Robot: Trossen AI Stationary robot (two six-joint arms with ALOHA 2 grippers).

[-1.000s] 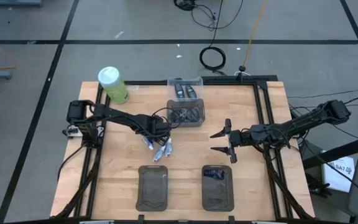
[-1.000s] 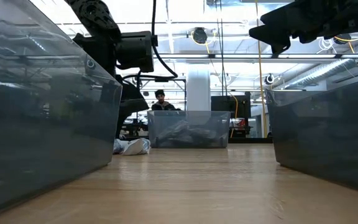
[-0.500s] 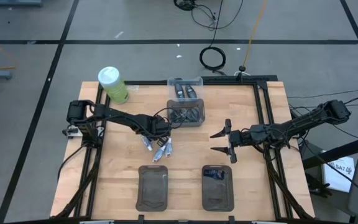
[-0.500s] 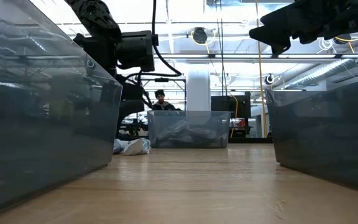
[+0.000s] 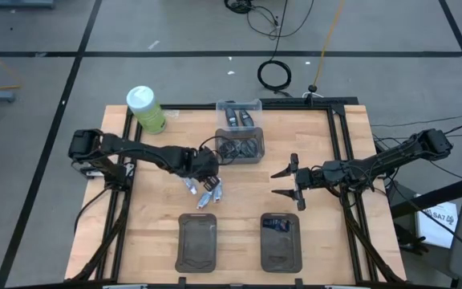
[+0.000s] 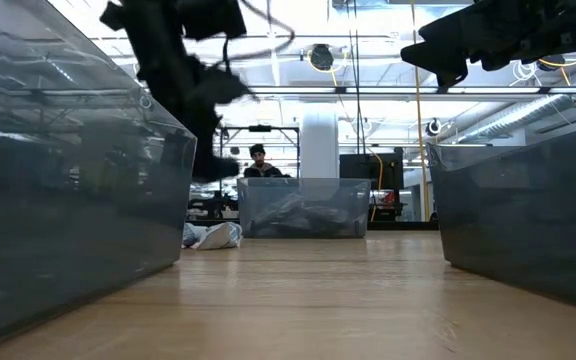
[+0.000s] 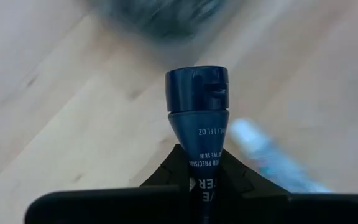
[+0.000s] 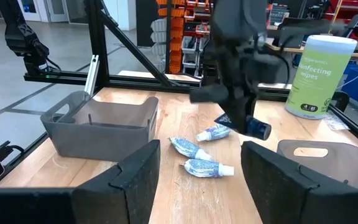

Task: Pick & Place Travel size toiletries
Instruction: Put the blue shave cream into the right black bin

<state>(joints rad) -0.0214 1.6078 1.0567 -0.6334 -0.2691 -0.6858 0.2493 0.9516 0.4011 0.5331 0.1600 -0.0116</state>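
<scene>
Your left gripper (image 7: 205, 186) is clamped on a dark blue mini tube (image 7: 197, 118), lifted just left of the table's middle; next, carry it toward six o'clock to a tray (image 5: 198, 241)

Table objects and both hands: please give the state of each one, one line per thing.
Left hand: shut on the dark blue mini tube, lifted off the wood.
Right hand: open, empty.
White-and-pale-blue mini tubes: lying flat on the table.
Dark grey rectangular tray: upright, looks empty.
</scene>
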